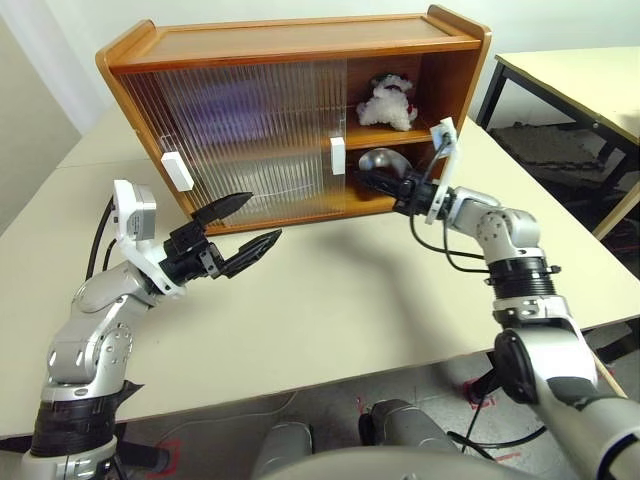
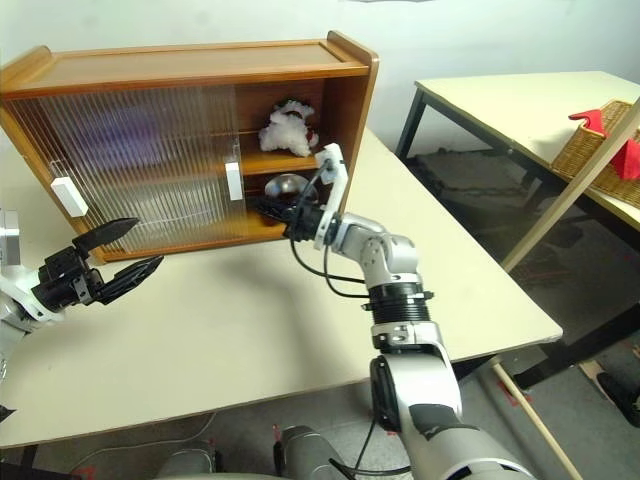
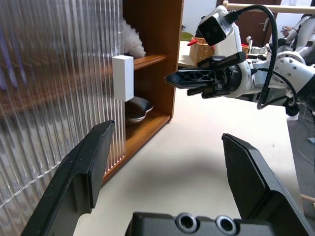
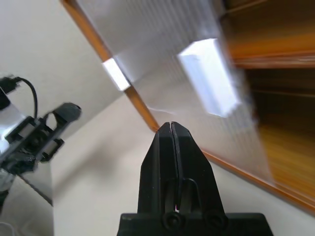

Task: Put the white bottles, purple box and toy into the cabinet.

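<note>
Right gripper (image 4: 171, 129) pinched shut, empty, at the ribbed cabinet (image 1: 240, 120) door; left gripper (image 1: 240, 228) spread wide, empty.

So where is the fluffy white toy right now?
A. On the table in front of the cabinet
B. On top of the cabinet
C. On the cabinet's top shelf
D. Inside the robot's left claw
C: the toy sits on the upper shelf in the cabinet's open right side.

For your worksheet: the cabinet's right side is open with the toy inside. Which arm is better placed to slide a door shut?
Probably the right: its shut claw sits beside the door's white handle at the opening. The open left claw hangs farther out, over the table.
</note>
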You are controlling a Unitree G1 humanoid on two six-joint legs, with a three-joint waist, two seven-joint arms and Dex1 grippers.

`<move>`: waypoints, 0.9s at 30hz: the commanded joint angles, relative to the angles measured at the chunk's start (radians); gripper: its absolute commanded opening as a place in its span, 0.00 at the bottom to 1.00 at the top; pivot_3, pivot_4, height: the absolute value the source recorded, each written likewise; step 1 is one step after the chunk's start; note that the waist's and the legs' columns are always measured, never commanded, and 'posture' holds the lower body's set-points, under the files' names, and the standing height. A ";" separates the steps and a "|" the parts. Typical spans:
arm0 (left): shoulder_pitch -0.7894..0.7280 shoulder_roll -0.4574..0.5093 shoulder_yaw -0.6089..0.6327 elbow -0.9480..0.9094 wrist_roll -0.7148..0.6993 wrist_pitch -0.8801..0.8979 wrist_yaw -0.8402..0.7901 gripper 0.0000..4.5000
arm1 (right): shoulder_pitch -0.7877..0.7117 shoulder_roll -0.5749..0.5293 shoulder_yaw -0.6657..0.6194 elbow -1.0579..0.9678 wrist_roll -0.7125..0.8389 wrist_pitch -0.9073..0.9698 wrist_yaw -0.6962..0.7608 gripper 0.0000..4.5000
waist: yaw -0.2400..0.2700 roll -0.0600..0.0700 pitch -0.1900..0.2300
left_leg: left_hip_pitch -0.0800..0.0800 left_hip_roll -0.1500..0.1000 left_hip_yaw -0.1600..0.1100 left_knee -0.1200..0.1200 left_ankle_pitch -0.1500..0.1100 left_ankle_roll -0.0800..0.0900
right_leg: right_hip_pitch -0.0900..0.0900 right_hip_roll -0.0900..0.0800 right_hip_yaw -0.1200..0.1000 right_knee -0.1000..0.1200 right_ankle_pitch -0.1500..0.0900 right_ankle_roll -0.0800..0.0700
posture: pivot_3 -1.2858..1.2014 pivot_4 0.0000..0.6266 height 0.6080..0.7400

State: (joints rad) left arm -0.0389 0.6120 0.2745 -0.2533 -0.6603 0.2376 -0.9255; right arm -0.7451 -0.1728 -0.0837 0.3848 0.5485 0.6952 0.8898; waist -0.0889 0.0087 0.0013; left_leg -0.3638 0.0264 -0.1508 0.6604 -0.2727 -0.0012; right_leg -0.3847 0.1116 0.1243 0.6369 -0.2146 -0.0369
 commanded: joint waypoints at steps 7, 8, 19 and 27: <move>0.003 0.010 0.004 -0.009 0.004 0.012 0.008 1.00 | -0.048 0.120 0.054 0.063 -0.048 -0.101 -0.068 0.01 | 0.006 0.000 0.000 | -0.003 0.007 -0.002 -0.001 0.000 -0.001 | -0.003 0.000 -0.001 0.000 -0.001 -0.003 | 0.48 0.00 1.00; 0.004 0.010 0.005 -0.007 0.005 0.011 0.007 1.00 | -0.053 0.135 0.055 0.075 -0.053 -0.120 -0.077 0.01 | 0.006 0.000 0.000 | -0.003 0.007 -0.002 -0.001 -0.001 -0.001 | -0.004 0.000 -0.001 0.000 -0.001 -0.003 | 0.48 0.00 1.00; 0.002 0.002 -0.003 0.004 0.014 0.000 0.005 1.00 | -0.130 0.197 0.023 0.232 -0.102 -0.323 -0.132 0.01 | 0.007 0.000 0.000 | -0.008 0.013 0.001 -0.003 -0.004 -0.004 | -0.010 0.001 -0.002 0.000 0.002 -0.015 | 0.48 0.00 1.00; 0.004 0.001 -0.009 -0.024 0.010 0.016 0.030 1.00 | -0.143 0.166 -0.005 0.273 -0.115 -0.380 -0.154 0.01 | 0.007 0.000 0.000 | -0.008 0.013 0.001 -0.002 -0.004 -0.004 | -0.010 0.001 -0.002 0.000 0.002 -0.014 | 0.48 0.00 1.00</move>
State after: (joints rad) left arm -0.0369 0.6121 0.2735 -0.2624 -0.6589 0.2460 -0.9007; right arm -0.8783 -0.0032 -0.0737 0.6439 0.4414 0.3263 0.7430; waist -0.0816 0.0087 0.0012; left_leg -0.3720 0.0397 -0.1501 0.6589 -0.2764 -0.0051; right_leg -0.3943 0.1123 0.1223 0.6370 -0.2122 -0.0509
